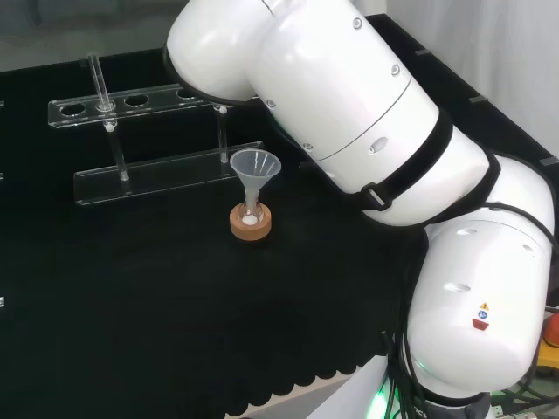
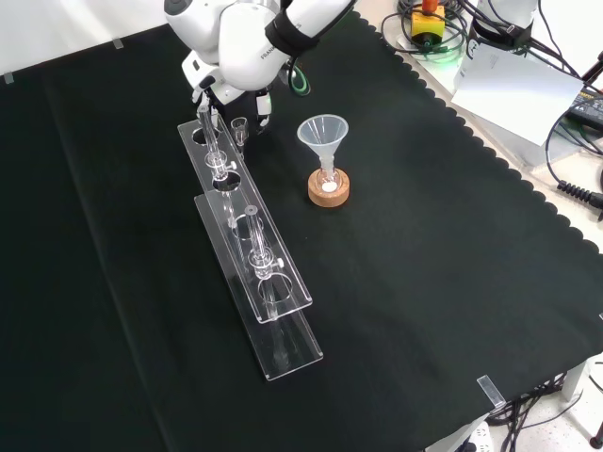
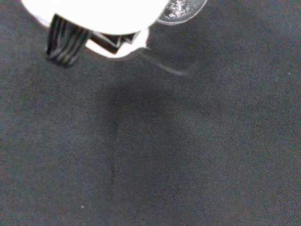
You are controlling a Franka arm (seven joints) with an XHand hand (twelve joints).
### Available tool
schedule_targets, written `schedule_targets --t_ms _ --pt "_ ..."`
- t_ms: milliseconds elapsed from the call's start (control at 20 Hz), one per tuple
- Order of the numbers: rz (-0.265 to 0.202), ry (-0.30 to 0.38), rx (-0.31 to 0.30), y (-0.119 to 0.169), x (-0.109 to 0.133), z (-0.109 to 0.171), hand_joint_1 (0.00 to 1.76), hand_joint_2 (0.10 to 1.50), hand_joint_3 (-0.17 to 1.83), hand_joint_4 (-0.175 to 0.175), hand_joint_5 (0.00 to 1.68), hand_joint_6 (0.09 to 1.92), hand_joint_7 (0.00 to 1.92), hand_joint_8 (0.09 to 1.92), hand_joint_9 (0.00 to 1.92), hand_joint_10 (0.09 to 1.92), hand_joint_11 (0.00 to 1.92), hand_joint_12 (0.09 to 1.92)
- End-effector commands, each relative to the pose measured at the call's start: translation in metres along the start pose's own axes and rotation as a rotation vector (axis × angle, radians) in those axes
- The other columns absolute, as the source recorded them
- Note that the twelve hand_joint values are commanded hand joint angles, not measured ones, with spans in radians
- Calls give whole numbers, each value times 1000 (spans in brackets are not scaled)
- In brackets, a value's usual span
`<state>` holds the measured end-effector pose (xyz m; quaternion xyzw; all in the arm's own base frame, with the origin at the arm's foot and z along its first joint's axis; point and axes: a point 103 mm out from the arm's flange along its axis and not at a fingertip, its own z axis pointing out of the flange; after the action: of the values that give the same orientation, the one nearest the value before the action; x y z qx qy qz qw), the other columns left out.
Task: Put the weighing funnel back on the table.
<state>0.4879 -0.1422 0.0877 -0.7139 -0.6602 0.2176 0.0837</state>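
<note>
Beyond the rack [image 2: 252,259], front view: robot hand [image 2: 247,100], grasp indiscernible, weighing funnel [image 2: 238,126] just beside.

Funnel [image 1: 254,166] upright in small flask [image 1: 251,212] on cork ring [image 1: 251,224]; clear rack [image 1: 166,175] beyond, leftward; arm links [image 1: 367,131] at right

- I take this for a laboratory bench set up for robot trials: the desk [image 2: 424,282] is draped in black cloth with a scalloped edge.
- Left of centre in the front view stands a clear test-tube rack [image 2: 287,292] with glass tubes [image 2: 254,235] in it.
- Just right of it, a clear funnel [image 2: 323,134] sits mouth up in a small flask [image 2: 327,179] on a cork ring [image 2: 329,196].
- A white robot arm [image 1: 349,113] takes the right side of the head view.
- In the upper right of the front view I see cables [image 2: 565,184] and a yellow box [image 2: 427,21] with a red stop button, off the cloth.
</note>
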Motion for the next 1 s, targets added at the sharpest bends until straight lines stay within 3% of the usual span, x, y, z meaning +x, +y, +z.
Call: schedule_targets --t_ms 50,400,550,800,1000 --pt "-13 6 -4 9 -1 3 1113 609 793 175 1211 848 496 601 868 423 508 1243" --pt "-9 20 -7 8 13 1 1105 635 759 175 1192 861 471 605 847 431 499 1249" --pt "-17 25 -4 6 14 -2 1075 793 496 175 1128 859 398 637 763 488 445 1276" --pt "-19 9 15 3 15 -7 957 643 608 42 795 794 277 668 602 582 309 1318" --pt "-20 5 39 -2 14 -10 942 605 644 -16 569 686 209 667 525 603 219 1347"
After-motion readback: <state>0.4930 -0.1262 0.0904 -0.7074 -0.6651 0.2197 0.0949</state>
